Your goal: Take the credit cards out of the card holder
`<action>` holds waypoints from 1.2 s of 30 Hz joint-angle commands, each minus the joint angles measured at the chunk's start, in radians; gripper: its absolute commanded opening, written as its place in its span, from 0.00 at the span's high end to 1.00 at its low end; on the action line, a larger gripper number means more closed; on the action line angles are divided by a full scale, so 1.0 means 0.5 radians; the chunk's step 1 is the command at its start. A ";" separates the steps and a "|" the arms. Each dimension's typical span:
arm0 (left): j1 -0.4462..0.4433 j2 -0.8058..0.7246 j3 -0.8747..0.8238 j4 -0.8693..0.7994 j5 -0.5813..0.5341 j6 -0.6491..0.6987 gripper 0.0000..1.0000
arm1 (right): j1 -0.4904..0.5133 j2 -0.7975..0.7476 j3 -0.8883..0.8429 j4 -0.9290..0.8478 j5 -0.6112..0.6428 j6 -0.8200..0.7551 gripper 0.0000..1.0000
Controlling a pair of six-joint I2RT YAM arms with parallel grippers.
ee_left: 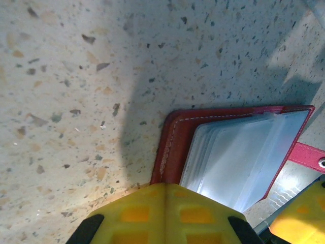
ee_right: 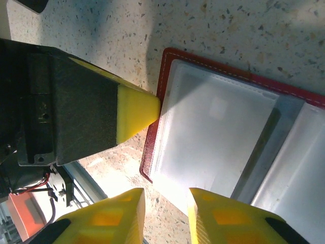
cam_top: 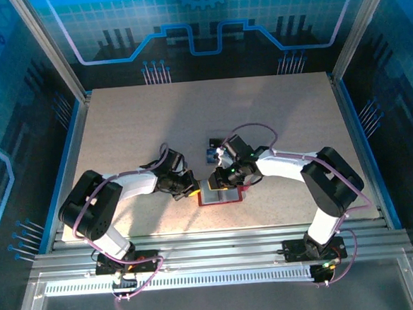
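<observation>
— Speckled table (cam_top: 120, 133) from above: we see the card holder (cam_top: 221, 194) lying open between our grippers, long axis across. A blue card (cam_top: 211, 155) lies beyond.

— Left wrist: left gripper (ee_left: 163, 213) looks closed, beside the holder's corner.

— Right wrist: right gripper (ee_right: 165, 213) parted above its edge; pocket contents unclear.

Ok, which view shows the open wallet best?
Right wrist: the wallet lies open, its clear pockets and red edge plain, the left gripper touching that edge. Left wrist shows one leaf and the strap tab. Top external shows it small, partly under the right gripper.
</observation>
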 commanded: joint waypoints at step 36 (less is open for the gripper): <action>-0.020 0.104 0.090 -0.104 -0.001 0.073 0.99 | -0.035 0.163 -0.042 0.003 -0.021 0.040 0.67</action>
